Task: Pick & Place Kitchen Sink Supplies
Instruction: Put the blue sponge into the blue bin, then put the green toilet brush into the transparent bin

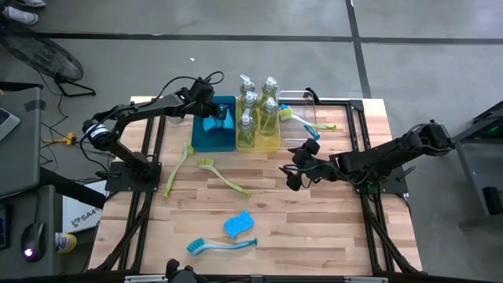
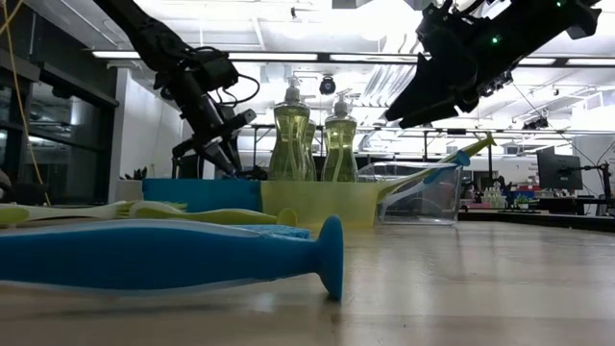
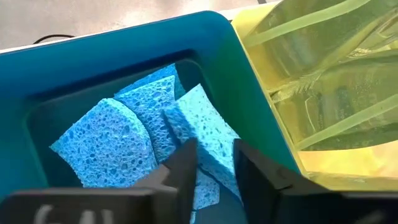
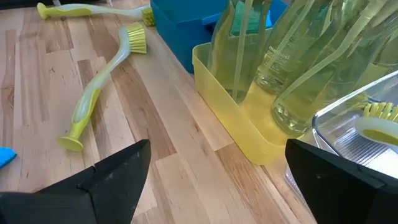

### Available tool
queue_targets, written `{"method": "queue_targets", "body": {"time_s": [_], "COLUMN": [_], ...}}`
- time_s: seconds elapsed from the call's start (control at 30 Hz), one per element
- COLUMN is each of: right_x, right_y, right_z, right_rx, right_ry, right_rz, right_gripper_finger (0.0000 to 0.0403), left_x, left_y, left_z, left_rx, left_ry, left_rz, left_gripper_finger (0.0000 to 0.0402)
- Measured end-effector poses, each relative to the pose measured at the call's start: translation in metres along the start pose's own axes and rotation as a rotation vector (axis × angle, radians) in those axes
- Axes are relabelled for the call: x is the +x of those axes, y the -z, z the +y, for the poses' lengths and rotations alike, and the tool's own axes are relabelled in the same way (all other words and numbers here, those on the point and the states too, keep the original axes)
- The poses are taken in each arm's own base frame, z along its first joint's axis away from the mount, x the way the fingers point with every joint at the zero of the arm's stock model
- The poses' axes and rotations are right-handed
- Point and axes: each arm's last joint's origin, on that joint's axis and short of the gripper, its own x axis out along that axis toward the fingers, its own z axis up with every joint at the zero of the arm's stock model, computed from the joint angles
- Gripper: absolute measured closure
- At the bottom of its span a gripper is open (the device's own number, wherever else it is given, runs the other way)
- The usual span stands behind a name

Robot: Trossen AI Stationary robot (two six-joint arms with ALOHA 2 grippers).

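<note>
1. The sponges (image 3: 149,134) already sorted lie piled in the blue bin (image 1: 214,135) at the far side of the table, left of the yellow bin (image 1: 266,143) holding the soap bottles (image 1: 258,110). The left gripper (image 3: 214,165) hangs just over that pile, its fingers a narrow gap apart with nothing between them; it looks to have just let a sponge drop.

2. Still out on the table: one blue sponge (image 1: 238,224) near the front, with a blue brush (image 1: 221,245) just in front of it, lying left to right. Two yellow-green brushes lie nearer the bins: one brush (image 1: 223,176) runs from its head near the blue bin out toward the right front, the other brush (image 1: 178,170) runs near-to-far along the left side.

3. A clear bin (image 1: 300,118) on the far right already holds brushes.

4. The right gripper (image 4: 217,180) hovers over the table right of centre, jaws spread wide and empty, facing left toward the bins.

5. The relation that matters for the next move: the middle yellow-green brush lies to the left of the right gripper, handle end pointing roughly toward it, so I judge the right arm is better placed for it. The handle runs slantwise, so the jaws would need to turn across it.

6. The loose sponge and blue brush sit near the front, about midway between the arms; the left arm is busy far back.
</note>
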Motion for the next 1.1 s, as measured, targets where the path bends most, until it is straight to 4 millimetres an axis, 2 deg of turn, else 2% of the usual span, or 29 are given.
{"method": "queue_targets", "body": {"time_s": [0.2,0.37,0.63,0.87,1.1], "right_x": [0.000,0.000,0.000,0.000,0.000], "right_y": [0.000,0.001,0.001,0.001,-0.002], "right_z": [0.000,0.000,0.000,0.000,0.002], "right_rx": [0.000,-0.005,-0.006,-0.007,0.006], "right_ry": [0.000,0.002,0.000,-0.006,-0.050], "right_rz": [0.000,0.007,0.009,0.013,-0.005], "right_gripper_finger": [0.0038,0.0038,0.0038,0.0038,0.0038], "left_x": [0.000,-0.003,-0.018,-0.041,-0.083], "left_y": [0.000,-0.004,-0.011,0.011,0.034], "left_z": [0.000,-0.003,-0.011,-0.026,-0.051], "left_rx": [0.000,0.025,0.077,0.184,0.314], "left_ry": [0.002,0.030,0.059,-0.027,-0.056], "left_rz": [0.001,0.002,0.098,0.158,0.097], "left_gripper_finger": [0.0219,0.0182,0.0174,0.0174,0.0174]}}
